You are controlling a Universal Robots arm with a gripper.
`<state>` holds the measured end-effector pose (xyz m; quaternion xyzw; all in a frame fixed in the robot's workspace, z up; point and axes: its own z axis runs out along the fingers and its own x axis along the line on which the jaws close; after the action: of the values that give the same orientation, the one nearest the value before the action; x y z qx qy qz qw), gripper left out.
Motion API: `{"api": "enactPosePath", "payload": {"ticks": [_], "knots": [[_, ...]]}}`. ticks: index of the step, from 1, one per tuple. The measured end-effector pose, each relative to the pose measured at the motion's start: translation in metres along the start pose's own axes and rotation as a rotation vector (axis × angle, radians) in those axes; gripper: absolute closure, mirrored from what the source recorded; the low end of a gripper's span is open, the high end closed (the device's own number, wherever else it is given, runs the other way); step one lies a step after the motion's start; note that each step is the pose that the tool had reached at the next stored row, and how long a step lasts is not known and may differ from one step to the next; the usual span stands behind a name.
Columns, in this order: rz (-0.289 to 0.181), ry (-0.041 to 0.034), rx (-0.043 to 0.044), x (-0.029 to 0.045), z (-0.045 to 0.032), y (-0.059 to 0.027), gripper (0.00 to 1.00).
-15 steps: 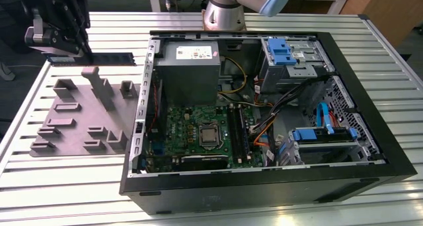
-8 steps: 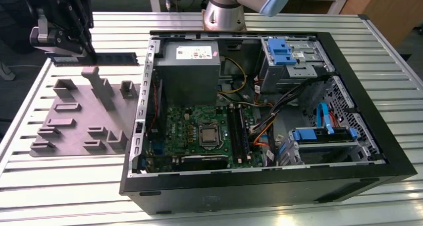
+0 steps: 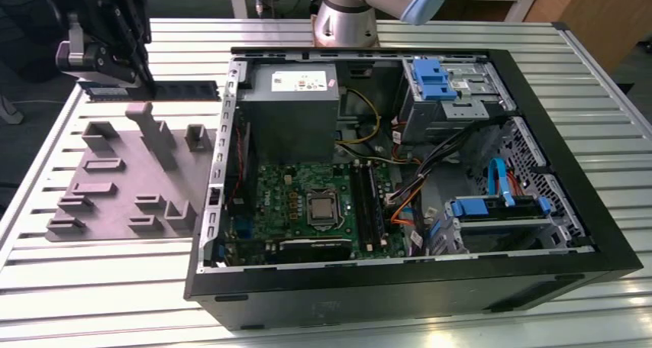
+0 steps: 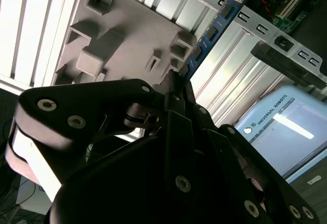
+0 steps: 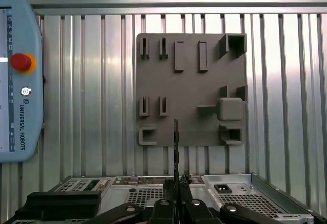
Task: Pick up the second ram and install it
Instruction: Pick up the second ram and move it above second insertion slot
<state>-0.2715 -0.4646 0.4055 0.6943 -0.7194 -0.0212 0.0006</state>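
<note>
Second wrist view shows the black tool [image 4: 176, 83] clamped on the thin blue-green second ram [image 4: 212, 29], held edge-on above the grey plastic tray [image 4: 133, 24], probably to clear its blocks.

Table [image 3: 102, 302]: ribbed silver metal slats, running across the exterior view.
Light: bright glare [image 3: 459, 336] on the slats at the near edge.
Floor [image 3: 12, 165]: dark, past the table on the exterior view's left.
Furniture: light-wood cabinet [image 3: 611, 12] behind the table, on the exterior view's right.
</note>
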Motion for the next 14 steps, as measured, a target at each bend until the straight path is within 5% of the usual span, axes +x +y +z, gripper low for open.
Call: {"api": "enactPosePath", "payload": {"ticks": [14], "knots": [[0.000,0.0001,-0.0001,-0.0005,-0.0005,-0.0133,0.86]]}}
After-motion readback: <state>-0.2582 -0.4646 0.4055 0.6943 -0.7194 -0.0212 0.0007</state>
